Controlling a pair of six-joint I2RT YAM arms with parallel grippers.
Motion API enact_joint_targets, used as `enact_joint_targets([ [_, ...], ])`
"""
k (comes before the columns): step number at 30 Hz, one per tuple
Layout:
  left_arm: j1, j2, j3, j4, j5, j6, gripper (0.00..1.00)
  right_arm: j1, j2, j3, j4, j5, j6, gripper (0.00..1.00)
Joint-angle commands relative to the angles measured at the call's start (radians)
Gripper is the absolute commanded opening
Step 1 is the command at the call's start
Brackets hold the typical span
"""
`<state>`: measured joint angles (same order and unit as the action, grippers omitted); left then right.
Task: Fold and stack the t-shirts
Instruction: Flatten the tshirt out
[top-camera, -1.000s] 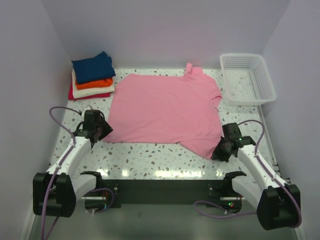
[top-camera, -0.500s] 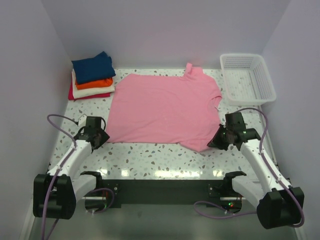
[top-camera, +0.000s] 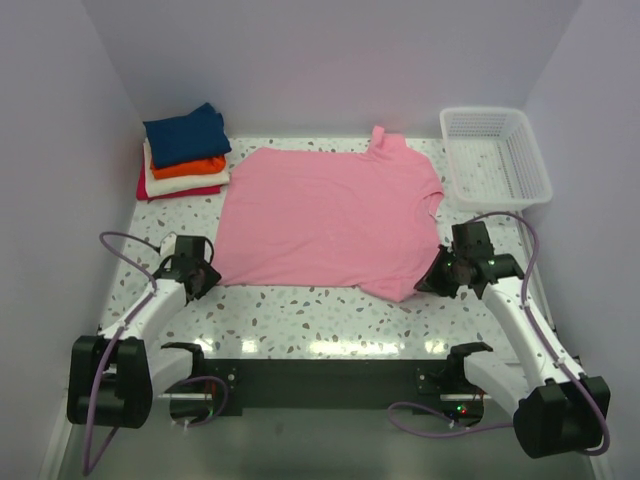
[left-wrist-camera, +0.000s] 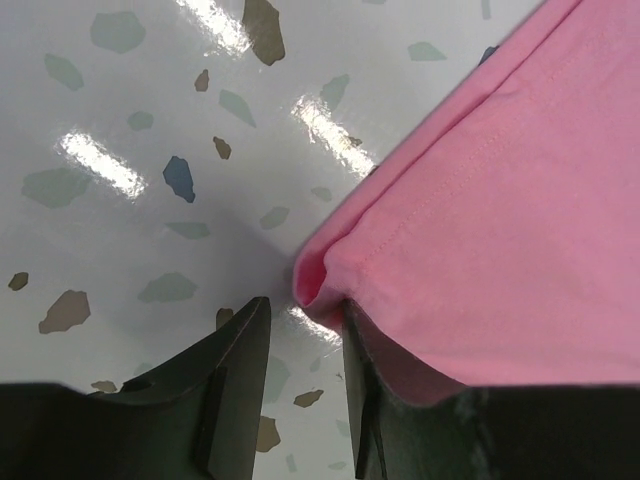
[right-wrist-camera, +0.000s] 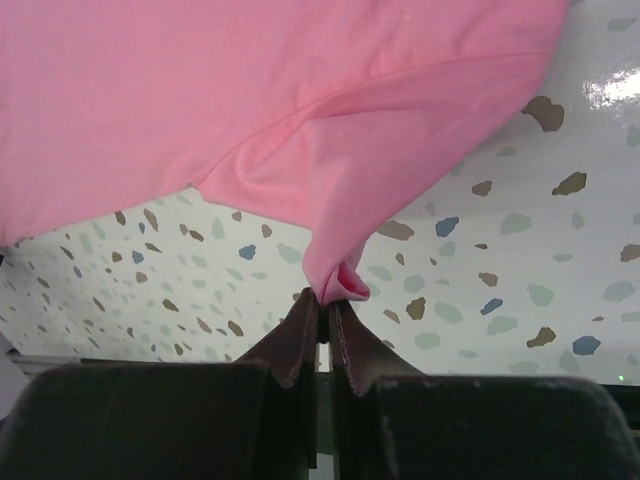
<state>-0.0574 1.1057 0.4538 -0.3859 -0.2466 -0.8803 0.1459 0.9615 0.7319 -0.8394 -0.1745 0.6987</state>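
While the right jaws pinch the lower-right corner of the pink shirt (top-camera: 330, 215) lying flat on the table (top-camera: 300, 312), the left jaws sit half-open at its lower-left corner, so lifting now could drop that side.

No text, label, brand, number or sign can be read in any view. The pink t-shirt (top-camera: 330, 215) shows only plain cloth and stitching. The folded t-shirts (top-camera: 185, 150), the basket (top-camera: 482, 112) and the speckled table (top-camera: 320, 305) carry no legible marks.
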Motion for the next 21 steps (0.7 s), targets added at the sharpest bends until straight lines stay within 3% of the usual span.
enact_joint_targets([
  [1,-0.001,-0.007,-0.007,0.074,-0.008,-0.009,0.39,0.004,-0.023,0.049,-0.029,0.007,-0.018,0.00],
  [7,-0.001,0.016,-0.012,0.105,0.003,0.001,0.25,0.003,-0.026,0.052,-0.033,0.007,-0.021,0.00],
  [13,0.002,0.008,0.019,0.088,0.001,0.012,0.00,0.003,-0.050,0.075,-0.066,0.043,-0.024,0.00],
  [21,0.008,-0.066,0.074,0.015,-0.006,0.030,0.00,0.004,-0.067,0.135,-0.119,0.087,-0.044,0.00],
])
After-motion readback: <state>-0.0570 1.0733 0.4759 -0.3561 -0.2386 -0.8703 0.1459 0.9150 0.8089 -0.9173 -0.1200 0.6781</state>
